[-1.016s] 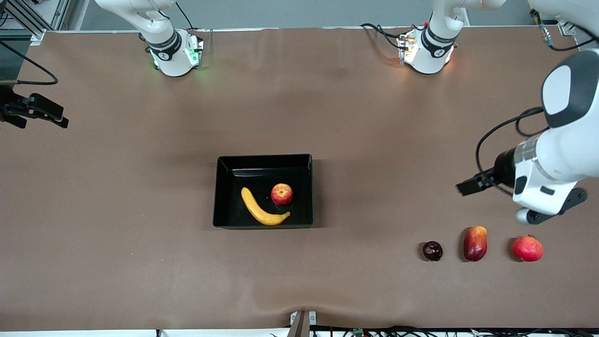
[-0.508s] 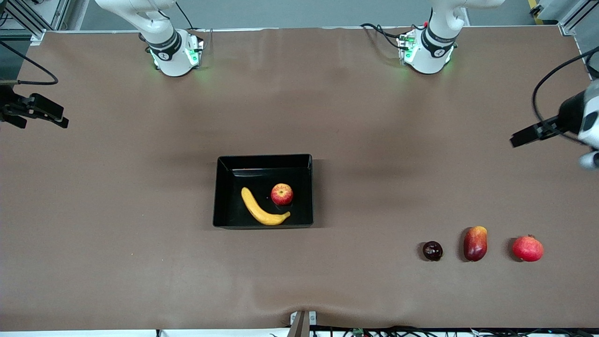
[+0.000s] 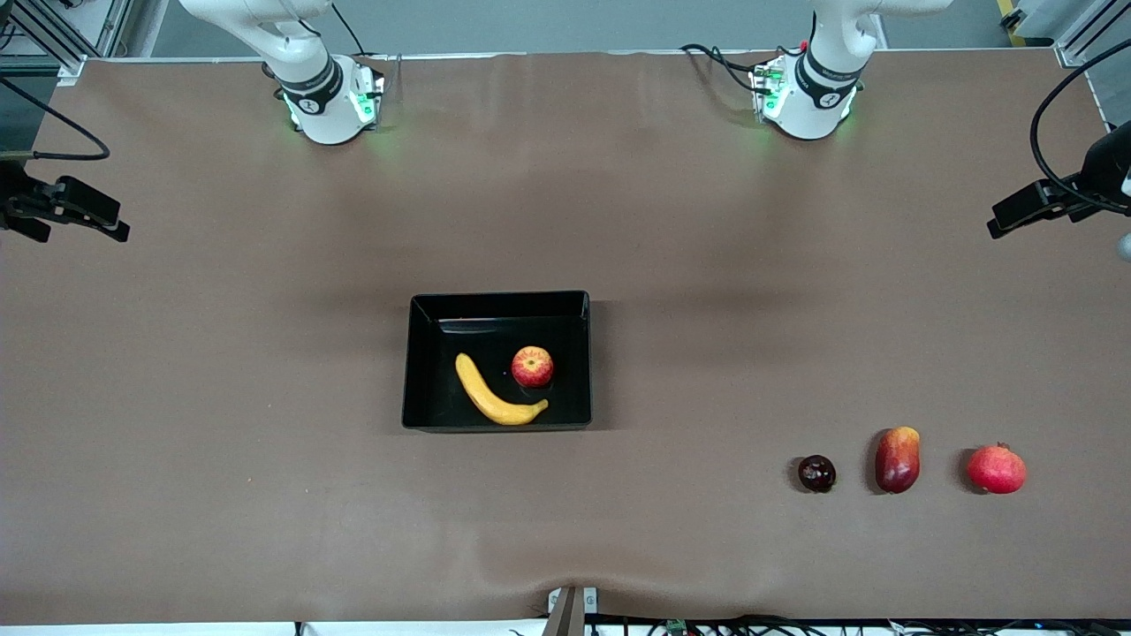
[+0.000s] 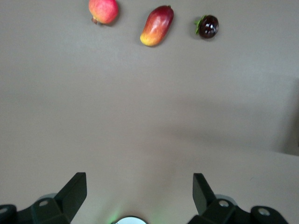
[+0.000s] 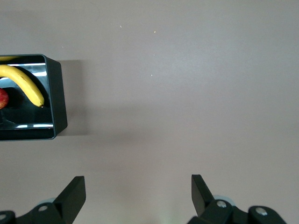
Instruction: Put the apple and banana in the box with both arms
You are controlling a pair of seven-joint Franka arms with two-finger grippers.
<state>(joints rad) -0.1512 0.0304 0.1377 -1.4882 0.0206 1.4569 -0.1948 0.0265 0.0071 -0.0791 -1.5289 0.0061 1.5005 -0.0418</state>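
The black box (image 3: 499, 303) sits mid-table. The yellow banana (image 3: 491, 397) and the red apple (image 3: 533, 367) lie inside it, side by side, the banana nearer the front camera. My left gripper (image 3: 998, 224) hangs open and empty over the left arm's end of the table; its wrist view (image 4: 138, 186) shows bare table between the fingers. My right gripper (image 3: 117, 231) hangs open and empty over the right arm's end; its wrist view (image 5: 138, 189) shows the box (image 5: 58, 93) with the banana (image 5: 25, 84) and an edge of the apple (image 5: 3, 99).
Three other fruits lie in a row toward the left arm's end, near the front camera: a dark maroon fruit (image 3: 816, 473), a red-and-yellow mango-like fruit (image 3: 898, 458) and a pomegranate (image 3: 997, 469). They also show in the left wrist view, the mango-like fruit (image 4: 157, 25) in the middle.
My left arm has pulled back from over the row of loose fruits out to its end of the table. The right arm, box, apple and banana have not moved.
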